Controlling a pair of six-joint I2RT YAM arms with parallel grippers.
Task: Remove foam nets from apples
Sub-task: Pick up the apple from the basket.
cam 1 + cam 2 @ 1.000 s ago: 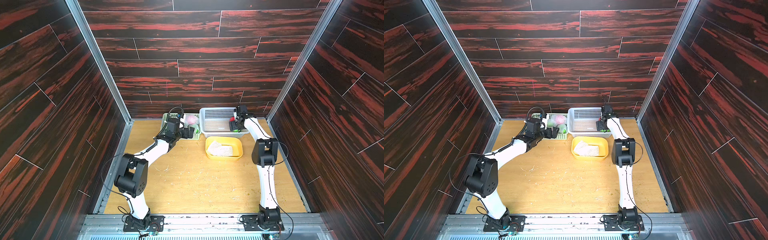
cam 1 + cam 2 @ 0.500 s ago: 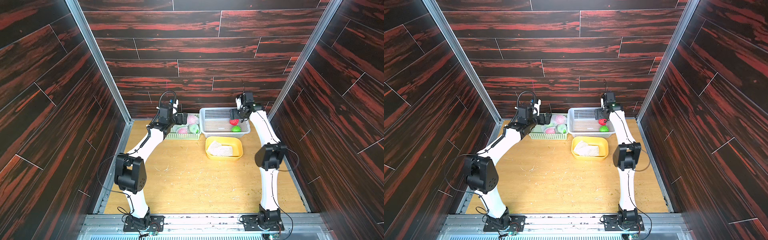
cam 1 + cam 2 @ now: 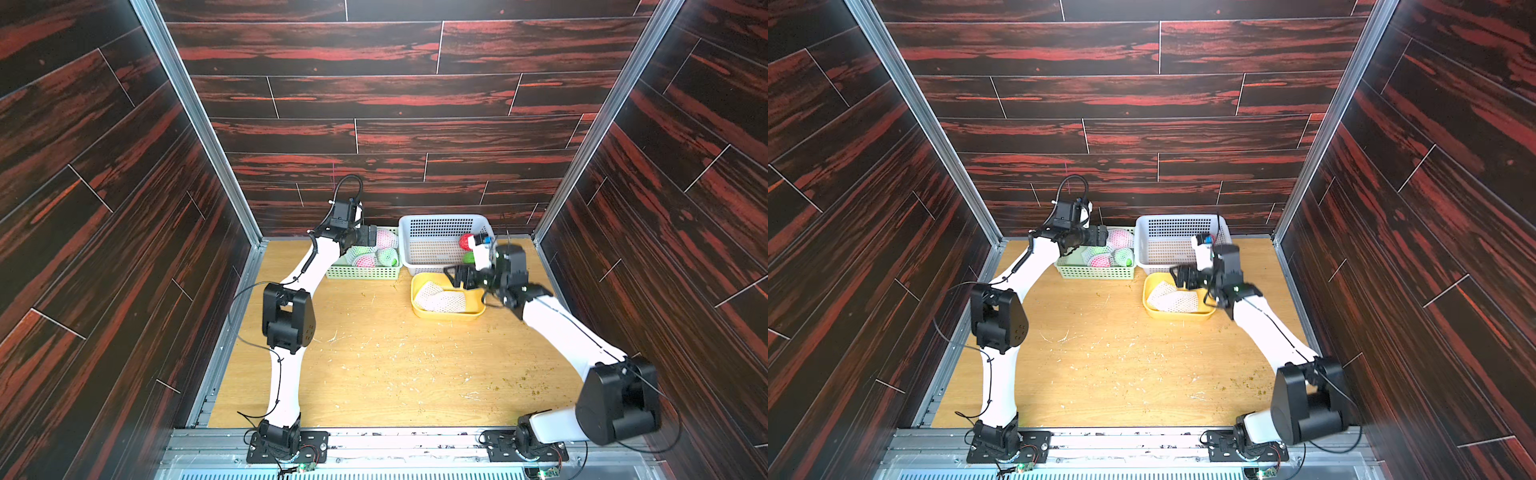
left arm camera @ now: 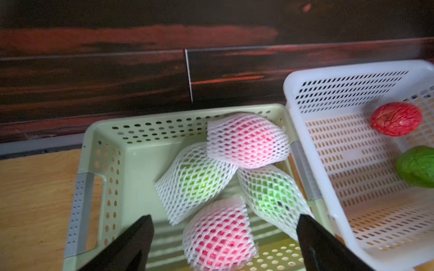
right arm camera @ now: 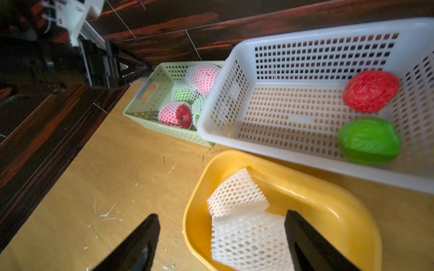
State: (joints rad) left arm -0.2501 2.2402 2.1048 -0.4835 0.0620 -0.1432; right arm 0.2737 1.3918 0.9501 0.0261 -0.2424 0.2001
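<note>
Wooden tabletop point(image 3: 374, 365) below, my left gripper point(image 4: 224, 217) gapes over four netted apples point(image 4: 246, 140) in the green basket point(image 4: 141, 122), my right gripper point(image 5: 222, 214) likewise over the yellow tray point(image 5: 328, 204), whose two empty foam nets point(image 5: 237, 194) only the wrist view separates.

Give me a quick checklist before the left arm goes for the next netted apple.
1. The left gripper open and empty: ok.
2. A netted red apple lined up below it in the green basket: ok.
3. The right gripper open, empty, over the yellow tray: ok.
4. Two foam nets inside that tray: ok.
5. The bare red apple and bare green apple in the white basket: ok.
6. All fruit unwrapped: not ok, four wear nets.
</note>
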